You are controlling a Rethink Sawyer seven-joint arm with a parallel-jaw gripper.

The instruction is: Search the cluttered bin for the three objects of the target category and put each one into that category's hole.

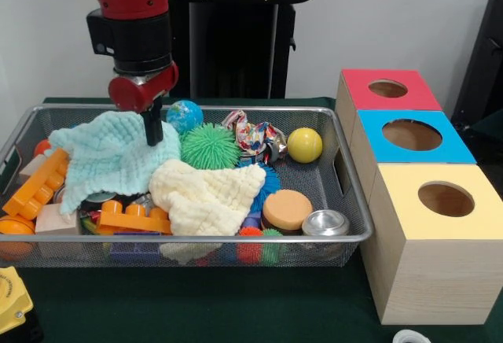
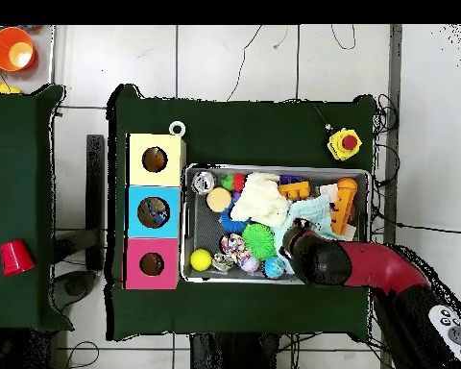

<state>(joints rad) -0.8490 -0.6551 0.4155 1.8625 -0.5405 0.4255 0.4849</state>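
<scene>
From my console I see the red and black arm reaching down into the silver wire mesh bin, with its black gripper pressed onto the pale mint green waffle cloth at the bin's far left in the front view; I cannot tell whether the gripper is open or closed there. Just beside that cloth lies a cream yellow waffle cloth, draped over the middle of the clutter. A spiky green rubber ball, a blue globe ball and a smooth yellow ball sit along the far wall. An orange plastic block leans at the left end. Beside the bin stand three wooden boxes with round holes: red-topped, blue-topped and yellow-topped.
</scene>
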